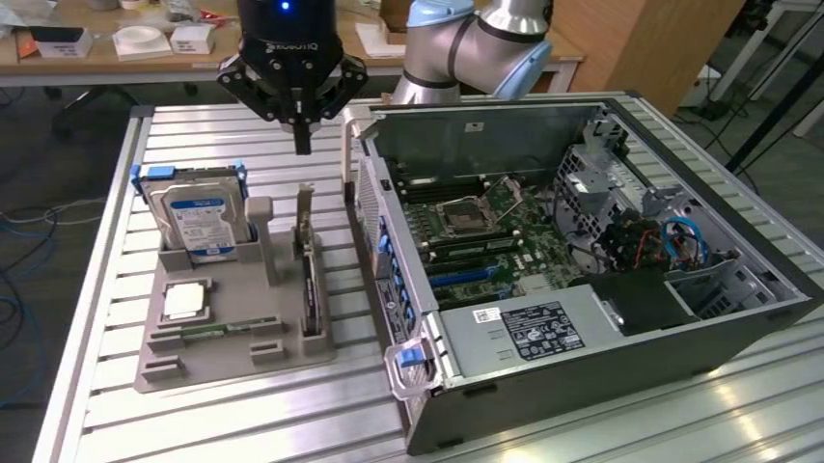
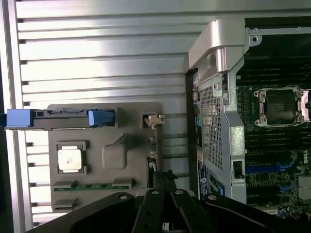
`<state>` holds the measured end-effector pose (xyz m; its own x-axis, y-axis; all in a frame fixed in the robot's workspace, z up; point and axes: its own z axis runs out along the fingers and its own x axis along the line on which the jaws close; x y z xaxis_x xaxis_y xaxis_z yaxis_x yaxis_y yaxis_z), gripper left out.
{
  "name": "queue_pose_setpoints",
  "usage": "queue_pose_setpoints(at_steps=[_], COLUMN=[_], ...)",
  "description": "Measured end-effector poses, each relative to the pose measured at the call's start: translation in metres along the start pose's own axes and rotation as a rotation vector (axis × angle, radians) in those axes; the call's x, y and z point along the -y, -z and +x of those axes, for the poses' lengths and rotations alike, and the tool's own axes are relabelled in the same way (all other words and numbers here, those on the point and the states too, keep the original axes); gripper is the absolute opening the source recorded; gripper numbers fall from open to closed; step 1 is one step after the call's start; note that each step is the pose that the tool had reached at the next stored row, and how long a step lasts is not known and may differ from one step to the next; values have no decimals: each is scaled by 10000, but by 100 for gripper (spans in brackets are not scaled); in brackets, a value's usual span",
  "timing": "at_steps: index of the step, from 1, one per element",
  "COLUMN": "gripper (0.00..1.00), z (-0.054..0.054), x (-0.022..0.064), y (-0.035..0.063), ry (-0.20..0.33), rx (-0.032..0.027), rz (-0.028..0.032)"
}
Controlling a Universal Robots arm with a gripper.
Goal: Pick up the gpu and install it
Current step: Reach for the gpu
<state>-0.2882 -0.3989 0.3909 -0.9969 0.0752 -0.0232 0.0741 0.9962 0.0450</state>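
a grey tray (image 1: 193, 365) is set on the table (image 1: 193, 135) at the exterior view's left, with a hard drive (image 1: 196, 217), cpu (image 1: 187, 301) and ram stick (image 1: 212, 331) held in it. the gpu (image 1: 309, 280) is stood on edge in its rightmost slot, below the fingers (image 1: 303, 135), which are closed, empty and clear of it. an open computer case (image 1: 515, 415) is placed just beside.
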Motion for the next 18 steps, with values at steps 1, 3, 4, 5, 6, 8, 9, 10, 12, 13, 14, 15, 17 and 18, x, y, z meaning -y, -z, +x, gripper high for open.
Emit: queue_pose_setpoints(at_steps=[1,3,4,5,6,8,9,10,12,13,14,15,17,18], gripper=[11,11,17,23,23,29,35,41,41,47,47,47,47,47], z=[0,0,0,0,0,0,0,0,0,0,0,0,0,0], x=[0,0,0,0,0,0,0,0,0,0,0,0,0,0], y=[0,0,0,0,0,0,0,0,0,0,0,0,0,0], ry=[0,0,0,0,0,0,0,0,0,0,0,0,0,0], rx=[1,0,1,0,0,0,1,0,0,0,0,0,0,0], rz=[0,0,0,0,0,0,0,-1,0,0,0,-1,0,0])
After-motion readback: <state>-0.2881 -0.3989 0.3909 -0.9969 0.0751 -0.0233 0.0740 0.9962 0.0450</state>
